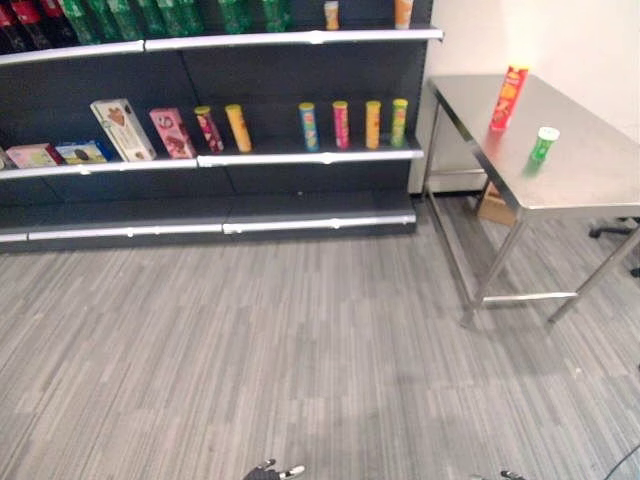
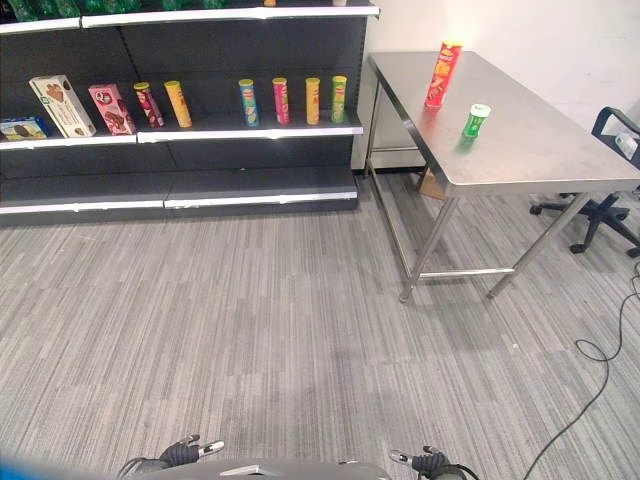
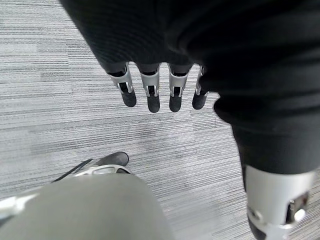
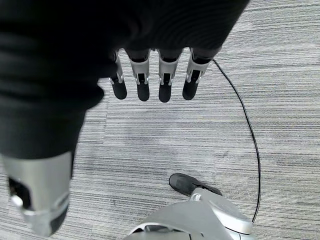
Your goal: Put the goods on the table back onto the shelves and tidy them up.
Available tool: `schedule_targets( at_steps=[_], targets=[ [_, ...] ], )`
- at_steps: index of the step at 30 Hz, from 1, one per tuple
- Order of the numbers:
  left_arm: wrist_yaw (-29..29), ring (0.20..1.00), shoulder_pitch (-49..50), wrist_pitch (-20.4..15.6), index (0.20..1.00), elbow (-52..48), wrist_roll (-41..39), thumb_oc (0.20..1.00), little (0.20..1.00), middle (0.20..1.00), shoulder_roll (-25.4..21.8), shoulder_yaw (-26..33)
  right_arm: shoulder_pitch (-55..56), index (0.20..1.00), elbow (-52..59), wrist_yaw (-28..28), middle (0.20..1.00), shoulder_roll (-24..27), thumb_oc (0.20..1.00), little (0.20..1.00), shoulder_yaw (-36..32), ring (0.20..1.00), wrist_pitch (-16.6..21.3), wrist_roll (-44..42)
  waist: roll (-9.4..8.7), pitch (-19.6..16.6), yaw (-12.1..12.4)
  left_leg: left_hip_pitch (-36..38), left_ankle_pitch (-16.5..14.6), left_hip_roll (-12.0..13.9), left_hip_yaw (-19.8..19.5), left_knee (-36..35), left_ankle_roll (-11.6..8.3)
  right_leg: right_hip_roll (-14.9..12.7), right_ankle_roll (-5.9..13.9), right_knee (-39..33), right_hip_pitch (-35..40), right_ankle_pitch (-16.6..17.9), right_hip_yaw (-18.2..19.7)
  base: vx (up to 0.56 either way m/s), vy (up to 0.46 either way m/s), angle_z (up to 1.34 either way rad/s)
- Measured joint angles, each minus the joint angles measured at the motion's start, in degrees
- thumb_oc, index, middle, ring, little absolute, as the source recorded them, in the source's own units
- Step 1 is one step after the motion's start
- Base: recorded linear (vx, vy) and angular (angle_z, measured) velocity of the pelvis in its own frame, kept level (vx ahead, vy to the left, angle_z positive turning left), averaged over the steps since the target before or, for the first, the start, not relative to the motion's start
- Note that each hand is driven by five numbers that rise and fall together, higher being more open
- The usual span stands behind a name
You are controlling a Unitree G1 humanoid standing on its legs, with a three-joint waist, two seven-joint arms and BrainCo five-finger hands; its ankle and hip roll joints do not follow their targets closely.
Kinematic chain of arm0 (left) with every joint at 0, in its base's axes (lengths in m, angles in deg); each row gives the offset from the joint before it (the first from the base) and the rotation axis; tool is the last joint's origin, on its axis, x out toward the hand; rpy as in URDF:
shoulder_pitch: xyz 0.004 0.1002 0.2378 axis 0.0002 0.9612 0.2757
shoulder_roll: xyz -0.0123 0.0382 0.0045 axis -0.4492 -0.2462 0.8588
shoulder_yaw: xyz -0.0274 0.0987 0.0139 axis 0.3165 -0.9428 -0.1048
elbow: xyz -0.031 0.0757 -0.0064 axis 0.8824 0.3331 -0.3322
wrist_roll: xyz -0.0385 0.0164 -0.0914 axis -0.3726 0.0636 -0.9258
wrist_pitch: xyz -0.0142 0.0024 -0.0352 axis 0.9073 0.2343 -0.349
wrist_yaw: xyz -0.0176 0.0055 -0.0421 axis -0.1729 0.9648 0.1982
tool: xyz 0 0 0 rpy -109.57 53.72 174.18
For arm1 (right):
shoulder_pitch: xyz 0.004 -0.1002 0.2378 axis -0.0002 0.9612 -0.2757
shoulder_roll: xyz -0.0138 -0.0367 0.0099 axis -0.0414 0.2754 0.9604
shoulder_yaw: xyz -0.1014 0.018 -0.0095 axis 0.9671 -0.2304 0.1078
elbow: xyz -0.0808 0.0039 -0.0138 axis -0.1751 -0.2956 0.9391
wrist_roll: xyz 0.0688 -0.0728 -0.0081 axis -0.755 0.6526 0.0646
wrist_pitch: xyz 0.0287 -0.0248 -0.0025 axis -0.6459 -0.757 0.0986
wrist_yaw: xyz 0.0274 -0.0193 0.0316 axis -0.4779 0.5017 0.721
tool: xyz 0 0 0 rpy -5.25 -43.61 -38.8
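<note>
Standing upright on the desk (image 2: 560, 165): red can (image 2: 443, 73), green can (image 2: 476, 121).
Left robot hand (image 3: 160, 90) and right robot hand (image 4: 150, 80) hang spread, empty.

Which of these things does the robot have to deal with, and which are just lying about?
Job:
red can and green can, both upright on the table
shelves, where they go

Just there:
office chair
cardboard box under the table

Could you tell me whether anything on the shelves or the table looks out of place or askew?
Two things sit off the shelves: a red can and a short green can stand on the steel table. On the middle shelf, a white box stands upright.
</note>
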Motion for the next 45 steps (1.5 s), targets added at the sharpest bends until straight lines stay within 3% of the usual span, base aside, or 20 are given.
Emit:
schedule_targets(
  at_steps=[14,18,20,22,24,26,27,28,30,32,33,34,35,37,38,39,40,41,44,45],
  targets=[
    [-0.18,1.000,-1.35,-0.01,1.000,-0.02,0.00,1.000,1.000,1.000,-0.16,0.01,-1.84,1.000,-0.01,0.14,1.000,0.85,1.000,1.000,0.06,1.000,-0.13,0.65,0.26,2.35,0.10,-2.28,0.07,-0.50,1.15,-0.02,0.18,-0.46,0.50,2.38,-4.21,-0.01,1.51,-0.01,0.096,-0.05],
    [-0.16,1.000,-3.26,-0.01,1.000,0.07,-0.06,1.000,1.000,1.000,-0.92,-0.87,-4.87,1.000,0.08,0.20,1.000,1.98,1.000,1.000,0.91,1.000,-0.16,0.68,0.29,5.62,0.08,-2.23,0.86,-1.02,2.72,-1.35,1.41,-2.51,3.05,14.69,-11.17,-2.74,1.24,0.05,0.145,-0.22],
    [-0.19,1.000,-4.92,-0.04,1.000,0.93,-0.05,1.000,1.000,1.000,-1.20,-0.91,-5.36,1.000,0.09,0.18,1.000,2.59,1.000,1.000,0.96,1.000,-0.15,0.66,0.66,7.09,0.02,-0.67,0.62,-1.40,2.97,-2.66,2.68,-4.72,4.40,25.80,-15.96,-3.96,0.79,0.15,0.105,-0.05],
    [-0.32,1.000,-5.66,-0.15,1.000,1.24,-0.06,1.000,1.000,1.000,-1.23,-0.89,-4.36,1.000,-0.02,0.26,1.000,2.50,1.000,1.000,1.03,1.000,-0.25,0.64,0.43,7.14,-0.77,-0.12,-0.29,-2.48,2.42,-2.72,2.82,-7.91,5.40,29.85,-18.94,-4.47,1.37,0.19,0.031,0.11],
    [-0.44,1.000,-5.71,-0.01,1.000,1.28,-0.07,1.000,1.000,1.000,-1.28,-1.07,-4.30,1.000,0.00,0.25,1.000,2.26,1.000,1.000,1.01,1.000,-0.25,0.59,-0.28,7.37,-1.86,-0.12,-0.44,-3.10,1.84,-2.77,3.07,-9.35,5.88,26.42,-21.27,-4.15,3.83,0.18,-0.016,0.05],
    [-0.44,1.000,-6.76,-0.03,1.000,1.60,-0.13,1.000,1.000,1.000,-1.23,-0.97,-3.95,1.000,-0.57,0.24,1.000,2.00,1.000,1.000,0.99,1.000,-0.73,0.52,-0.82,7.77,-3.31,-0.32,-0.45,-3.06,1.17,-2.74,3.19,-8.48,9.01,13.11,-22.91,-0.77,7.86,0.37,-0.048,0.20],
    [-0.80,1.000,-7.70,-0.01,1.000,2.23,-0.13,1.000,1.000,1.000,-1.02,-0.92,-3.85,1.000,-1.08,0.20,1.000,1.88,1.000,1.000,0.85,1.000,-0.81,0.50,-1.71,7.91,-4.81,-0.36,-0.92,-2.87,0.14,-2.65,2.66,-8.00,10.64,2.67,-23.33,1.74,7.94,0.63,-0.067,0.45],
    [-0.99,1.000,-8.81,-0.13,1.000,2.23,-0.13,1.000,1.000,1.000,-1.09,-0.85,-3.94,1.000,-2.11,0.20,1.000,1.54,1.000,1.000,0.07,1.000,-1.23,0.50,-2.92,8.46,-5.54,0.12,-1.46,-2.91,-1.14,-2.79,1.77,-8.33,10.92,-3.20,-23.97,3.45,6.87,0.55,-0.074,0.50],
    [-0.98,1.000,-7.33,-0.39,1.000,1.76,-0.14,1.000,1.000,1.000,-0.35,-0.97,-2.09,1.000,-3.44,0.17,1.000,1.32,1.000,1.000,-2.40,1.000,-1.34,0.51,-3.78,7.40,-6.35,4.31,-4.28,-1.36,-2.43,-2.74,-1.63,-8.44,10.69,0.49,-23.33,3.77,2.76,0.67,-0.158,0.49],
    [-0.82,1.000,-6.79,-0.42,1.000,1.59,-0.11,1.000,1.000,1.000,1.15,-1.31,-1.26,1.000,-4.59,0.24,1.000,1.54,1.000,1.000,-3.37,1.000,-1.57,0.54,-1.11,6.10,-7.05,5.97,-6.63,3.64,-5.46,-2.69,-3.94,-6.90,9.14,8.38,-23.52,6.38,-3.73,0.58,-0.251,0.71],
    [-0.71,1.000,-6.74,-0.43,1.000,1.99,-0.09,1.000,1.000,1.000,1.22,-1.89,-1.54,1.000,-4.97,0.34,1.000,1.72,1.000,1.000,-3.04,1.000,-1.54,0.54,0.07,5.66,-7.68,6.09,-7.49,6.49,-7.73,-1.55,-3.96,-5.28,8.40,11.23,-23.31,6.26,-3.83,0.40,-0.209,1.07],
    [-0.65,1.000,-6.79,-0.36,1.000,2.70,-0.11,1.000,1.000,1.000,1.35,-2.01,-1.66,1.000,-4.91,0.49,1.000,2.31,1.000,1.000,-2.74,1.000,-1.70,0.54,0.65,5.16,-7.69,6.56,-7.13,8.48,-9.08,2.07,-4.63,-2.83,4.70,12.73,-21.71,4.41,-3.68,0.35,-0.209,0.64],
    [-0.53,1.000,-6.67,-0.53,1.000,2.29,-0.13,1.000,1.000,1.000,1.20,-1.87,-2.63,1.000,-4.01,0.41,1.000,3.24,1.000,1.000,-2.75,1.000,-1.52,0.54,0.15,4.81,-6.39,6.25,-5.61,8.64,-9.48,7.17,-6.48,-1.62,2.77,11.76,-19.16,3.17,-3.38,0.34,-0.230,0.30],
    [-0.36,1.000,-6.22,-0.45,1.000,2.24,-0.28,1.000,1.000,1.000,1.41,-1.46,-3.37,1.000,-1.29,0.16,1.000,5.29,1.000,1.000,-2.73,1.000,0.06,0.49,-0.03,3.30,-6.12,1.47,-1.86,9.65,-10.24,18.77,-12.27,-0.48,1.37,7.60,-14.56,2.39,-4.37,0.47,-0.340,0.10],
    [-0.37,1.000,-6.01,-0.48,1.000,2.03,-0.55,1.000,1.000,1.000,1.49,-1.45,-3.38,1.000,-0.33,0.14,1.000,5.94,1.000,1.000,-2.71,1.000,0.19,0.47,-0.06,2.84,-6.02,-1.69,-0.06,10.16,-12.07,24.75,-14.25,-0.08,1.07,5.92,-13.03,2.21,-4.76,0.45,-0.327,0.27],
    [-0.38,1.000,-5.55,-0.47,1.000,1.58,-1.09,1.000,1.000,1.000,1.67,-0.87,-3.81,1.000,0.11,0.08,1.000,6.31,1.000,1.000,-2.79,1.000,0.38,0.45,-0.05,2.84,-5.84,-6.73,3.76,10.73,-15.20,35.20,-14.82,1.08,-0.41,4.73,-11.33,1.62,-5.09,0.30,-0.224,0.19],
    [-0.39,1.000,-5.55,-0.48,1.000,1.52,-1.14,1.000,1.000,1.000,1.67,-0.83,-3.86,1.000,0.02,0.06,1.000,6.27,1.000,1.000,-2.78,1.000,0.38,0.44,-0.05,2.85,-5.84,-7.49,4.23,10.78,-15.50,36.48,-14.86,1.20,-0.59,4.66,-11.13,1.63,-5.08,0.18,-0.131,-0.12],
    [-0.15,1.000,-4.75,-0.56,1.000,0.60,-2.78,1.000,1.000,1.000,1.78,0.95,-4.28,1.000,-0.48,-0.14,1.000,5.73,1.000,1.000,-1.08,1.000,0.00,0.32,-0.70,2.90,-4.28,-18.23,12.45,10.77,-18.20,55.81,-15.29,2.53,-4.94,3.04,-7.05,0.62,-3.93,0.19,-0.107,-0.40],
    [-0.34,1.000,-4.99,-0.49,1.000,1.49,-2.87,1.000,1.000,1.000,0.09,1.23,-3.94,1.000,-0.53,0.08,1.000,4.63,1.000,1.000,2.48,1.000,0.23,0.32,-2.32,1.79,-3.12,-23.92,12.70,9.06,-12.49,55.60,-13.97,2.68,-6.79,1.58,-3.47,-0.74,-2.13,0.29,-0.059,-0.42],
    [-0.36,1.000,-6.26,-0.65,1.000,1.58,-3.45,1.000,1.000,1.000,-0.83,1.72,-3.93,1.000,-1.96,-0.01,1.000,2.78,1.000,1.000,3.40,1.000,-0.24,0.26,-3.58,2.28,-2.75,-28.48,10.27,9.05,-7.46,48.73,-9.66,2.96,-6.52,-0.90,-0.98,-0.58,-1.58,0.43,0.105,-0.35]
  ],
)
